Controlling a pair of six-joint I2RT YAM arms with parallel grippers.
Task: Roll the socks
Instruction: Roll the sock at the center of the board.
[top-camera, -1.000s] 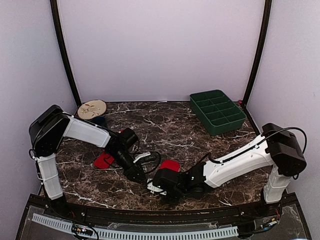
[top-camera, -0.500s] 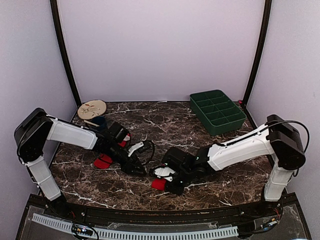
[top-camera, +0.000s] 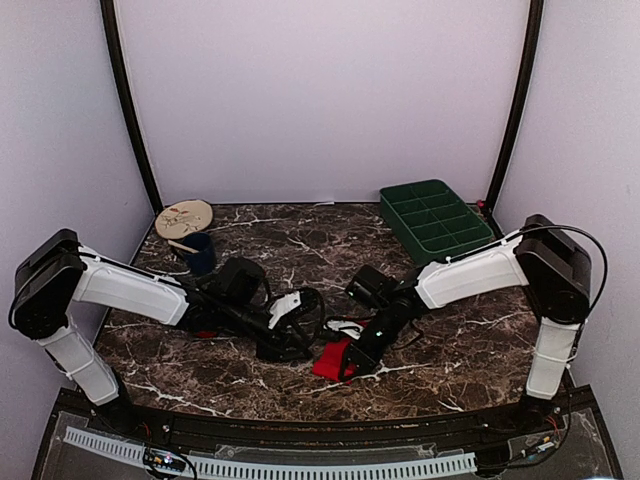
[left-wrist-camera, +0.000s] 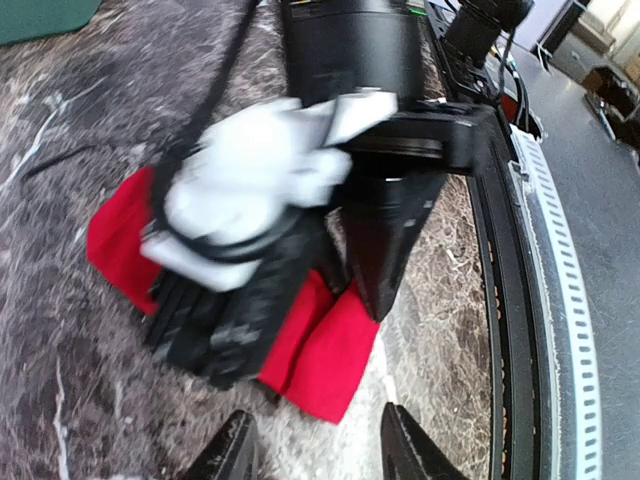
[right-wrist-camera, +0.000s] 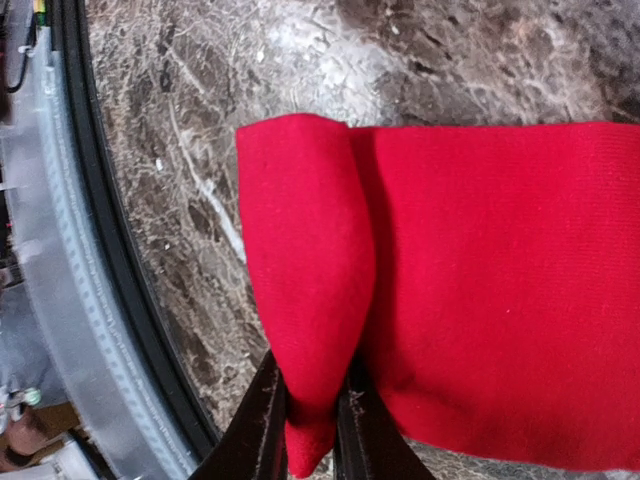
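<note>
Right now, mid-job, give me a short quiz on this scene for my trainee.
1. True or false: the right pincer is shut on a fold of the red sock.
2. The left pincer is: A open and empty; B shut on fabric; C out of view.
3. Fill in: the green tray sits at the far ____ corner of the table.
Key: 1 true; 2 A; 3 right.

A dark marbled desk (top-camera: 320, 245) fills the lower frame. At upper right sits a green compartment tray (top-camera: 455, 255). At upper left lies a round tan disc (top-camera: 184, 217), with a dark blue cup (top-camera: 199, 252) just below it.
</note>
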